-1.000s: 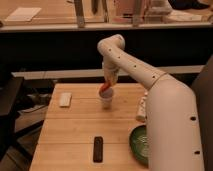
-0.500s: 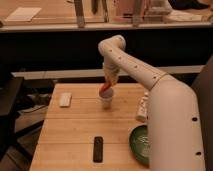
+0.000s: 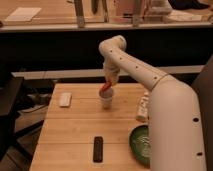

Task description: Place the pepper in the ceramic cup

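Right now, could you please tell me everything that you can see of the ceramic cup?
The ceramic cup is small, plain white and cylindrical, with a smooth surface and no visible handle. It stands upright, mouth up, on the light wooden table, toward the table's far edge. The orange-red pepper slants down to its mouth; whether the pepper touches the rim cannot be told. The gripper is directly above the cup, at the pepper's upper end. Nothing else is near the cup.

Orange-red pepper (image 3: 105, 87) at the white gripper (image 3: 108, 82) over the white ceramic cup (image 3: 106, 99), black remote (image 3: 98, 148), green bowl (image 3: 138, 145)
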Controlling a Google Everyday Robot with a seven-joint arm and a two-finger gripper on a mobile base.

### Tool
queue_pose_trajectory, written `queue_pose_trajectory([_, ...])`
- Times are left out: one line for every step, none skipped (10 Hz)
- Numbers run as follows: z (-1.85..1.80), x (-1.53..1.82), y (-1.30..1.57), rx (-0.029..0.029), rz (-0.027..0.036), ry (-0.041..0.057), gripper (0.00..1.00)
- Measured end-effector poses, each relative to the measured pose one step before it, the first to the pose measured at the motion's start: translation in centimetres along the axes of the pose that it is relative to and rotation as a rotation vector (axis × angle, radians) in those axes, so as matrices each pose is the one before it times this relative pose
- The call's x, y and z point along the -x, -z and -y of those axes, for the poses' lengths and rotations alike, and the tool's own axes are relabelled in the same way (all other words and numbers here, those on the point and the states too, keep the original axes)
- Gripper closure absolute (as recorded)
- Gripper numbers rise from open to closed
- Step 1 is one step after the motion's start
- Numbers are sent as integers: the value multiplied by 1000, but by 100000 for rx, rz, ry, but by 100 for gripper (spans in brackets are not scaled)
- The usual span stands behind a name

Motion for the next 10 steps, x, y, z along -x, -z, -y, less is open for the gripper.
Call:
queue_pose_trajectory([-7, -38, -31, -169, -90, 81, 96])
queue_pose_trajectory([-18, -58, -33, -176, -122, 70, 96])
queue_pose_trajectory([-26, -25, -70, -253, -128, 264, 96])
queue_pose_trajectory([-24, -6, -47, -142, -30, 212, 96])
queue_pose_trajectory([-40, -53, -40, -203, -105, 237, 96])
queue_pose_trajectory([2, -3, -36, -265, -7, 114, 96])
queue_pose_trajectory([-2, -55, -42, -259, -138, 6, 96])
queue_pose_trajectory([17, -25, -16, -239, -87, 26, 96])
queue_pose_trajectory([-52, -11, -56, -168, -100, 115, 96])
queue_pose_trajectory([-36, -27, 8, -189, -144, 149, 96])
